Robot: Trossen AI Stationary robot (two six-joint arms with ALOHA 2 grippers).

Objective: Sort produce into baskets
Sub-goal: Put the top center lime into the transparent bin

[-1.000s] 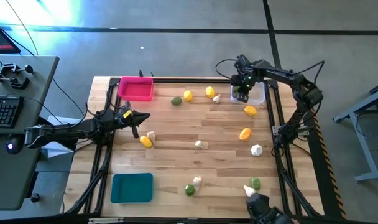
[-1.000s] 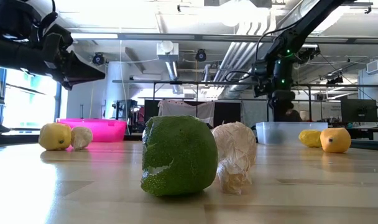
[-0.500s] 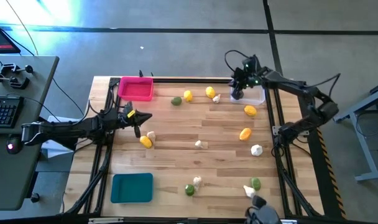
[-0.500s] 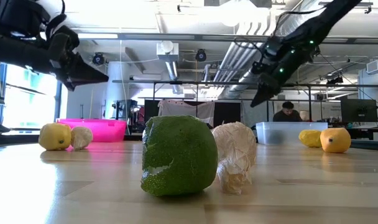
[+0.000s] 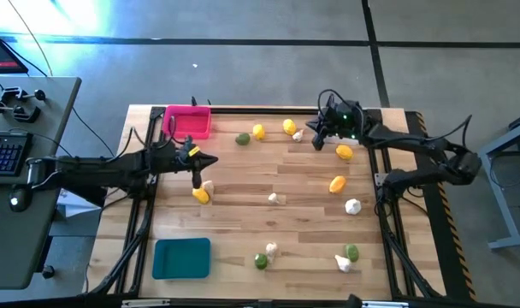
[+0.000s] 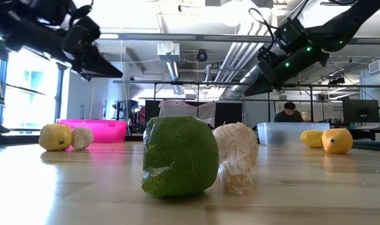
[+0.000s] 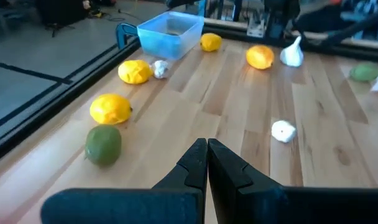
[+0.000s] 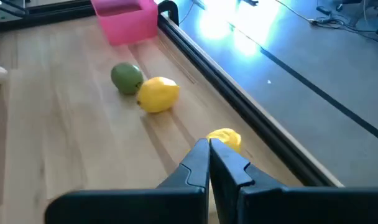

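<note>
**Two closed grippers hang over a table strewn with produce**

Three baskets sit at the edges of the wooden table (image 5: pixel 243 214), and no piece can be seen inside any of them. Nearest the camera's foot, the teal basket (image 5: pixel 181 258) lies at the left near corner, while a lime (image 5: pixel 261 262) and a garlic bulb (image 5: pixel 270 250) sit touching mid-table; a second lime (image 5: pixel 351 252) and another garlic bulb (image 5: pixel 342 262) lie to their right. Farther in, a lone garlic bulb (image 5: pixel 352 206), an orange lemon (image 5: pixel 337 183) and a small bulb (image 5: pixel 276 198) dot the middle. At the left, a yellow lemon (image 5: pixel 200 195) touches a garlic bulb (image 5: pixel 208 185) just below the left gripper (image 5: pixel 200 166), whose fingers are pressed together on nothing. Beyond, the right gripper (image 5: pixel 316 137), its fingers likewise closed and empty, hovers beside a far lemon (image 5: pixel 289 127) and a small bulb (image 5: pixel 298 135); another lemon (image 5: pixel 344 152) lies just right of it. A third lime (image 5: pixel 242 138) and a lemon (image 5: pixel 258 132) lie along the far side. The pink basket (image 5: pixel 188 122) holds the far left corner; the clear basket (image 6: pixel 284 132) stands far right.
</note>
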